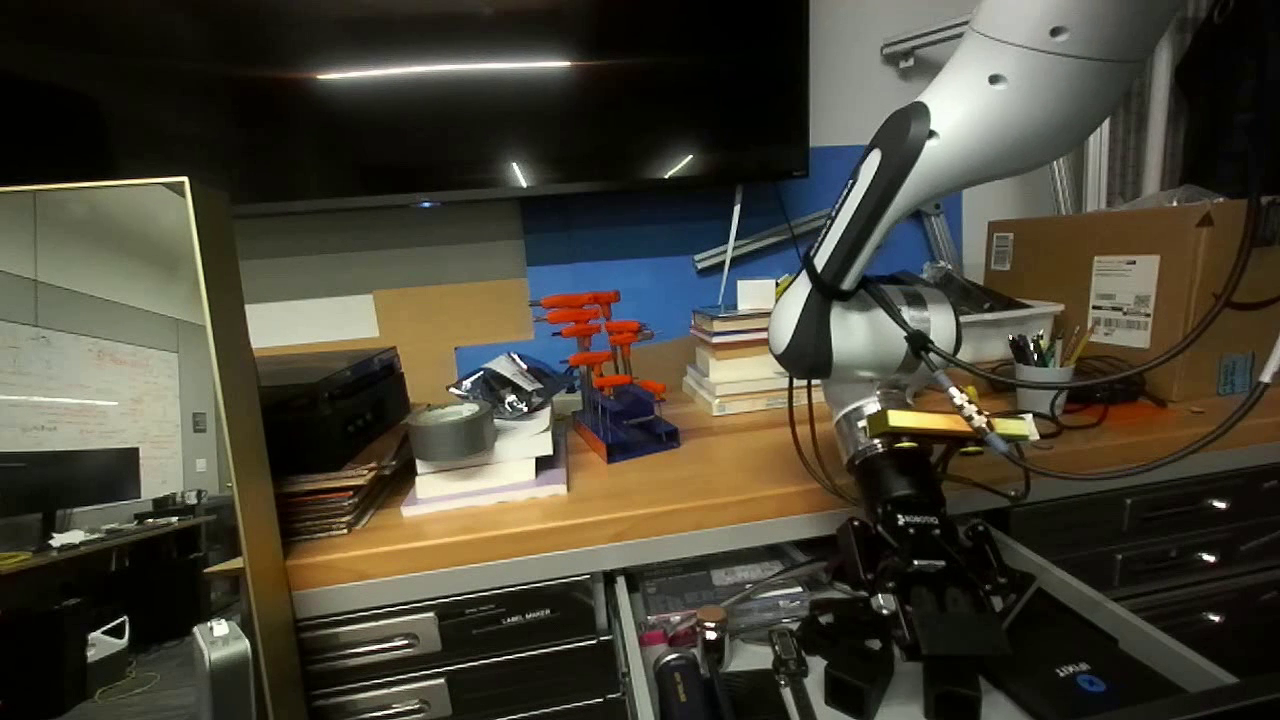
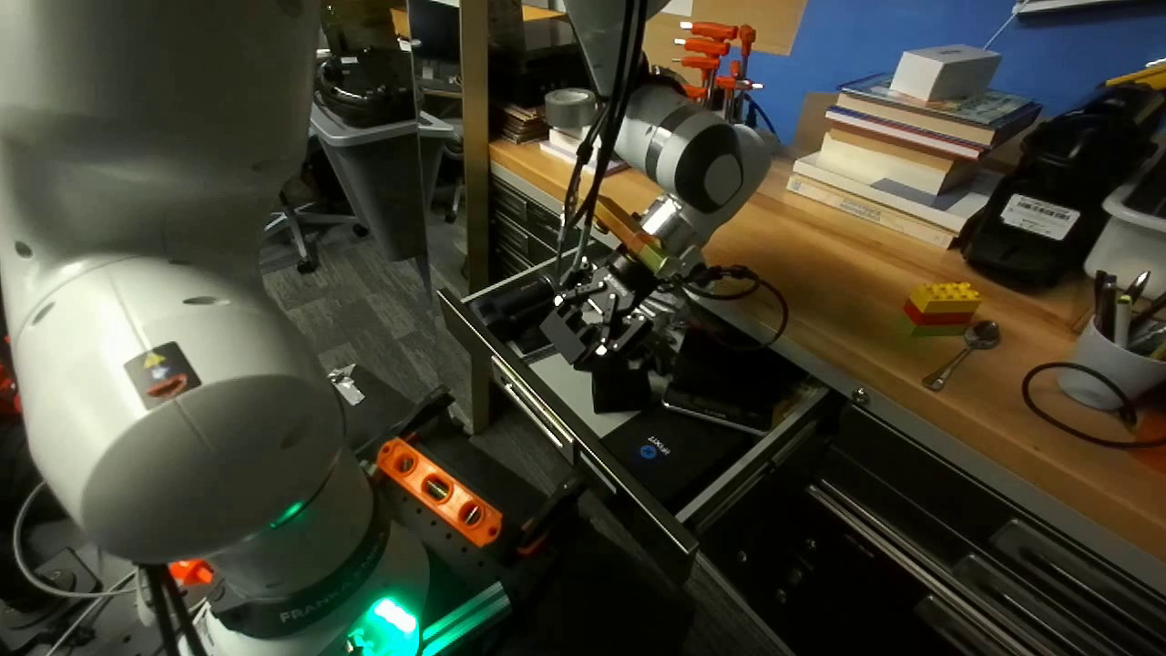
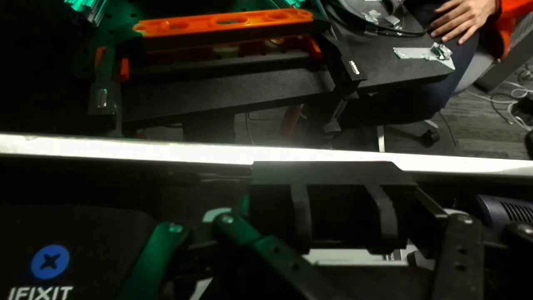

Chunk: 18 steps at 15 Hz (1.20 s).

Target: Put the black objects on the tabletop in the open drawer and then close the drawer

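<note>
The drawer [image 2: 629,492] is pulled open, as both exterior views show; its side wall [image 1: 1110,620] is visible. My gripper [image 1: 940,600] is over the drawer, pointing down. It is shut on a black object [image 2: 572,335], a ridged boxy piece held tilted. In the wrist view the held black object [image 3: 329,204] spans the space between the fingers, near the bright drawer edge. Another black object [image 2: 619,384] lies in the drawer below; black pieces [image 1: 858,675] also show there. The tabletop [image 2: 820,264] runs behind the drawer. Some drawer contents are hidden behind the gripper.
The drawer also holds a black IFIXIT case [image 2: 674,446], a dark cylinder [image 1: 682,685] and a caliper-like tool [image 1: 790,665]. On the tabletop are books [image 2: 893,173], toy bricks [image 2: 943,308], a spoon [image 2: 966,351] and a cup of pens [image 2: 1107,364]. A person's hand [image 3: 464,21] rests nearby.
</note>
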{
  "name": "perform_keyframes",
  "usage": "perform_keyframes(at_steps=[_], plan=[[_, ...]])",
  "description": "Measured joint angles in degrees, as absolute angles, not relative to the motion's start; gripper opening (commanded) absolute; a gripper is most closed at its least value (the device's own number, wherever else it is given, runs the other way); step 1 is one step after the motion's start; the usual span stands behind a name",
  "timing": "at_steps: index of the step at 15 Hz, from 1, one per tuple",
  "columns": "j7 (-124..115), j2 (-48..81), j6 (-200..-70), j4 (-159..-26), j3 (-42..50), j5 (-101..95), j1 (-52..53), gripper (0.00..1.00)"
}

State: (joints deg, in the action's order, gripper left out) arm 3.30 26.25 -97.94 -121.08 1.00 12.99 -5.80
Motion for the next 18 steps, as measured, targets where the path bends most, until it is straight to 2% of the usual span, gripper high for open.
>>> perform_keyframes(at_steps=[16,17,18], plan=[[10.42,34.42,-95.87,-116.83,-3.72,16.27,-4.78,0.6],[10.42,34.68,-95.89,-116.56,-3.72,16.27,-4.7,0.96],[10.42,34.87,-95.9,-116.36,-3.72,16.27,-4.63,0.97]])
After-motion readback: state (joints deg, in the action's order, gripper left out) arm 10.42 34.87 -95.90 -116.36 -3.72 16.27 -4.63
